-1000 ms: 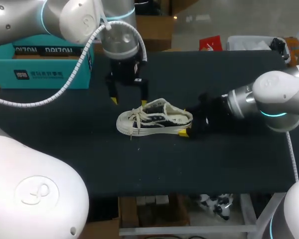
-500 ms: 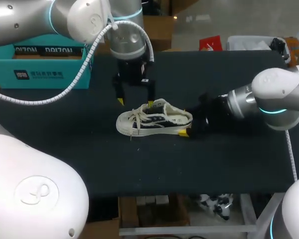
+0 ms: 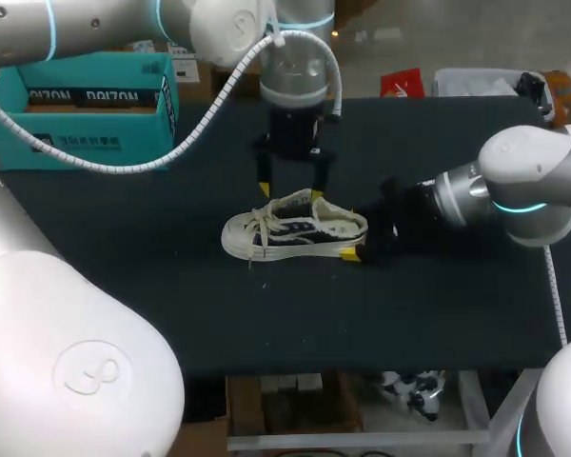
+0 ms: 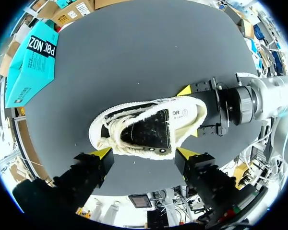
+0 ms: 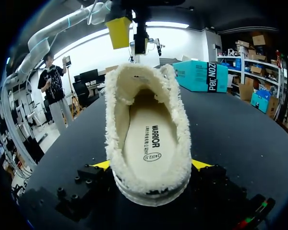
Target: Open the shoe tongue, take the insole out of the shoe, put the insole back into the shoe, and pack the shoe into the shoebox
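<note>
Pinching the shoe (image 3: 295, 227) at its heel with the right tool (image 5: 151, 167) near the middle of the surface (image 3: 438, 314), seemingly to steady it, while hanging the left tool (image 3: 290, 190) spread wide above the tongue (image 3: 300, 202), apparently poised to open it.

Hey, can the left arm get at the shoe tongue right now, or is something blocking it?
Probably yes. The left gripper hangs open just above the shoe, whose tongue faces up with nothing over it. The right gripper clamps only the heel, clear of the laces.
</note>
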You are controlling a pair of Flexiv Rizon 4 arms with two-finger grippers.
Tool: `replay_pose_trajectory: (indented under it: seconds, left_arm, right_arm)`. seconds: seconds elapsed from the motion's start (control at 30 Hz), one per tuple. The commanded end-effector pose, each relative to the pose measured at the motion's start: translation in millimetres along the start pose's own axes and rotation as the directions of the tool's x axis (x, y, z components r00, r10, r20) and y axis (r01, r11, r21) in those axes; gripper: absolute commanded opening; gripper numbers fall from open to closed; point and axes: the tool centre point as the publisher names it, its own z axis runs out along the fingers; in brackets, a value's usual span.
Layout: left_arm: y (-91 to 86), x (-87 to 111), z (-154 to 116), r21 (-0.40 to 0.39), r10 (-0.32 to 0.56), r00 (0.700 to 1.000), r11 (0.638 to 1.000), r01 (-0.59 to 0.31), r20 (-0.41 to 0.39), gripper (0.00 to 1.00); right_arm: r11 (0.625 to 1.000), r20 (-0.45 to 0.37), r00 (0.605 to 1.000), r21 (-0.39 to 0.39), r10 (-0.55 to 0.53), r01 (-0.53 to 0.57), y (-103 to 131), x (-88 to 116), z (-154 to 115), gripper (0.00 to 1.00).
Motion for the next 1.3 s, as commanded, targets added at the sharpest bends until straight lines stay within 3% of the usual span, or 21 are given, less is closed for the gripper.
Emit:
replay_pose_trajectory:
  seconds: [0.03, 0.43, 0.57, 0.73, 0.83, 1.1, 1.3]
  left_arm:
    - [-11.8, 14.1, 13.2, -0.051, -0.003, 0.995, 0.999, 0.008, 0.098, 0.76]
    - [-16.8, 23.7, 31.6, -0.082, -0.028, 0.986, 0.996, 0.042, 0.163, 0.73]
    - [-17.6, 23.6, 36.3, -0.094, -0.033, 0.984, 0.994, 0.050, 0.175, 0.50]
    - [-15.9, 20.0, 38.3, -0.099, -0.040, 0.983, 0.993, 0.059, 0.182, 0.32]
    - [-13.1, 17.1, 38.3, -0.099, -0.045, 0.983, 0.993, 0.063, 0.177, 0.00]
    - [1.7, 3.2, 25.6, -0.042, -0.060, 0.992, 0.997, 0.065, 0.109, 0.00]
    - [15.3, -18.2, 24.9, 0.010, -0.090, 0.996, 0.996, 0.090, 0.022, 0.00]
  right_arm:
    - [1.000, -0.004, 1.000, -0.001, 0.000, 0.000, -4.1, 0.3, 5.4, 0.00]
    - [1.000, -0.004, 1.000, -0.001, 0.000, 0.000, -4.1, 0.3, 5.4, 0.00]
    - [1.000, -0.004, 1.000, -0.001, 0.000, 0.000, -4.1, 0.3, 5.4, 0.00]
    - [1.000, -0.004, 1.000, -0.001, 0.000, 0.000, -4.1, 0.3, 5.4, 0.00]
    - [1.000, -0.004, 1.000, -0.001, 0.000, 0.000, -4.1, 0.3, 5.4, 0.00]
    - [1.000, -0.004, 1.000, -0.001, 0.000, 0.000, -4.1, 0.3, 5.4, 0.00]
    - [1.000, -0.004, 1.000, -0.001, 0.000, 0.000, -4.1, 0.3, 5.4, 0.00]
